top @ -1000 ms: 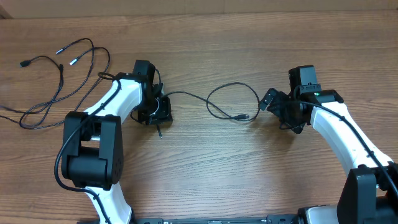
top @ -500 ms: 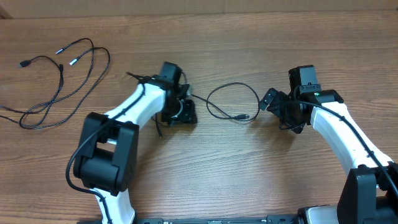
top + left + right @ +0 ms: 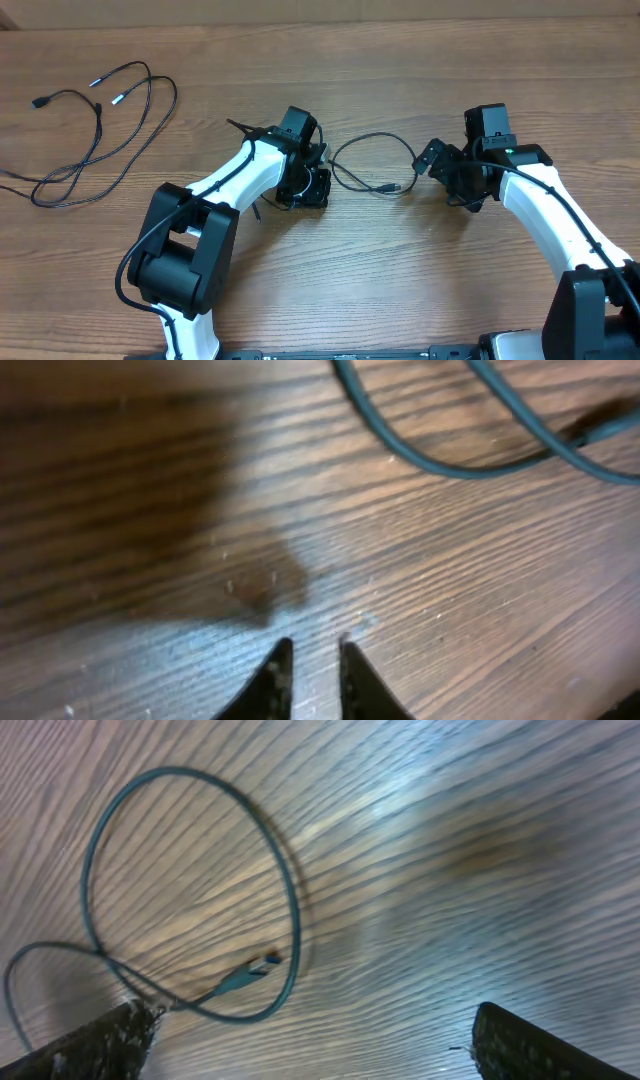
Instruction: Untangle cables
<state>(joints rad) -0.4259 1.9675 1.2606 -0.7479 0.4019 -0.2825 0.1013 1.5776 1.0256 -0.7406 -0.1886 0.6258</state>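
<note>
The left gripper (image 3: 312, 184) sits low over the wooden table (image 3: 330, 290) near its middle, its fingers (image 3: 275, 682) drawn nearly together. Only a sliver of wood grain shows between the tips, and nothing is caught there. Just beside it to the right lies a looped cable (image 3: 372, 136), a thin black cord curled into a rough ring. Its small silver-tipped plug (image 3: 388, 187) rests at the lower edge of the loop, pointing toward the right arm. In the left wrist view, two strands of this cord (image 3: 440, 466) cross the top of the frame, lying flat on the wood and apart from the fingertips.

The right gripper (image 3: 450, 180) hangs near the other side of the loop with its fingers spread wide and holding nothing. Its wrist camera looks down on the ring (image 3: 291, 890) and the plug (image 3: 262, 963), which lie flat between and ahead of the open fingers.

Well apart from both arms, in the far left corner, a second bunch of cables (image 3: 100, 135) lies in loose, overlapping curves. Several of its small plug ends are splayed toward the table's edge.
</note>
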